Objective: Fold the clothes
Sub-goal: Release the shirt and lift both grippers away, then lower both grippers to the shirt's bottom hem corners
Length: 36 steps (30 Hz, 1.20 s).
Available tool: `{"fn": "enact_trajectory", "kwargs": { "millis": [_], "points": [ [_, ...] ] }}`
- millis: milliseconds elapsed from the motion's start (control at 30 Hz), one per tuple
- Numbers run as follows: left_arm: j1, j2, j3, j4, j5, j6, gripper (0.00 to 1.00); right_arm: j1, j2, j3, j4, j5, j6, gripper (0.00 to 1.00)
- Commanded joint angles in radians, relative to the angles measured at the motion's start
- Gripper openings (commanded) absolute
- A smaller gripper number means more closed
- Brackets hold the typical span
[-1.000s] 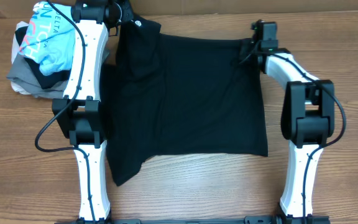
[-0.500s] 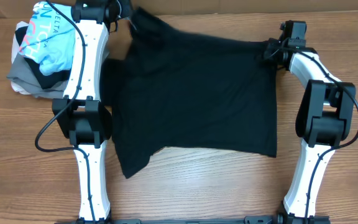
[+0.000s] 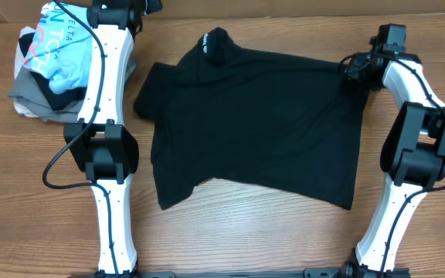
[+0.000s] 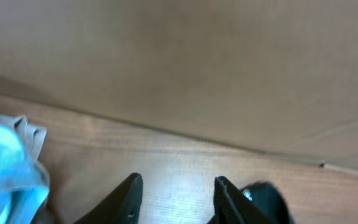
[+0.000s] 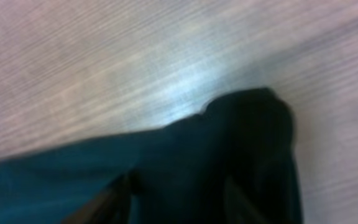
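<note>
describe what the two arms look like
Both the left arm and right arm have white links with chunky black joints. A thin black cable loops off the left arm. The left tool has two black fingers.

Black shirt [image 3: 261, 127] spread on wooden table [image 3: 230, 243], collar bunched, clothes pile [image 3: 49, 73] upper left

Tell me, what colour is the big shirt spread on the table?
The shirt is plain black; the overhead view shows it best.
</note>
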Motion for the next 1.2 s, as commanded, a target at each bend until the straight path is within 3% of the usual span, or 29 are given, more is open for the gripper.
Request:
{"fn": "enact_trajectory", "kwargs": {
  "millis": [0, 233, 300, 467, 633, 900, 1033, 1167],
  "points": [
    [-0.002, -0.137, 0.035, -0.061, 0.019, 0.053, 0.47, -0.014, -0.145, 0.130, -0.136, -0.011, 0.037, 0.65],
    [-0.007, -0.378, 0.035, -0.332, 0.020, 0.062, 0.76, -0.013, -0.411, 0.376, -0.548, -0.148, 0.111, 0.80],
    [-0.011, -0.446, 0.035, -0.431, 0.024, 0.061, 0.78, -0.011, -0.491, 0.403, -0.641, -0.173, 0.098, 0.84],
    [-0.019, -0.553, 0.035, -0.655, 0.106, 0.097, 0.79, -0.011, -0.682, 0.410, -0.858, -0.150, 0.135, 0.78],
    [-0.019, -0.596, 0.035, -0.890, 0.077, 0.060, 0.78, 0.000, -0.838, 0.408, -1.035, -0.016, 0.250, 0.78],
    [-0.074, -0.651, -0.102, -0.935, 0.135, 0.029, 0.82, 0.022, -1.127, 0.194, -1.035, -0.024, 0.321, 0.78],
    [-0.144, -0.761, -0.377, -0.935, -0.071, -0.115, 0.85, 0.022, -1.273, -0.056, -1.035, -0.022, 0.342, 0.78],
    [-0.168, -0.879, -0.665, -0.917, -0.127, -0.294, 0.86, 0.022, -1.352, -0.317, -1.033, 0.040, 0.422, 0.81]
  ]
}}
